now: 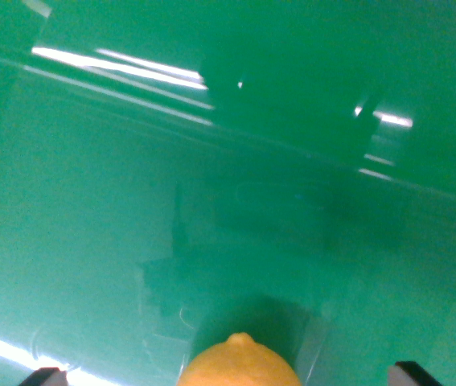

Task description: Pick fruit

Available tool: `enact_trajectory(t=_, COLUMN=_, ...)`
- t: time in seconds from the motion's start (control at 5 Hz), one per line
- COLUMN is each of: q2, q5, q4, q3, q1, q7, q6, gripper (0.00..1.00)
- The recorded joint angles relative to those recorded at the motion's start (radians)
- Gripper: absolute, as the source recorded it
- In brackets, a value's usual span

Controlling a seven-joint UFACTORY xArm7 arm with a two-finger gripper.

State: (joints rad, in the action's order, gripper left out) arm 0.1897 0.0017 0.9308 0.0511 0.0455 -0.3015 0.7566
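Note:
A yellow-orange fruit with a small nub on top, like a lemon [240, 363], pokes up at the bottom middle of the wrist view; only its upper part shows. My gripper [232, 375] is open: one dark fingertip [47, 375] shows at the bottom left corner and another at the bottom right, each well apart from the fruit. The fruit lies between them on a glossy green surface [91, 225]. The frame's lower edge cuts off the rest of the fruit and fingers.
The shiny green surface fills the view. A crease [292, 149] runs from upper left to right, where a floor seems to meet a green wall. Bright light streaks [123, 68] and dark reflections sit on the upper part.

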Motion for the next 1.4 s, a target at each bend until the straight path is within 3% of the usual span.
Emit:
enact_trajectory(t=0.2, q2=0.010, q5=-0.0005, q4=-0.027, q3=-0.001, q1=0.0012, q7=-0.009, q6=-0.032, gripper=0.00)
enact_trajectory(t=0.4, q2=0.010, q5=-0.0005, q4=-0.027, q3=-0.001, q1=0.0012, q7=-0.009, q6=-0.032, gripper=0.00)
enact_trajectory(t=0.6, q2=0.019, q5=-0.0010, q4=-0.050, q3=-0.001, q1=0.0022, q7=-0.016, q6=-0.060, gripper=0.00)
enact_trajectory(t=1.4, q2=0.032, q5=-0.0017, q4=-0.083, q3=-0.002, q1=0.0037, q7=-0.026, q6=-0.100, gripper=0.00)
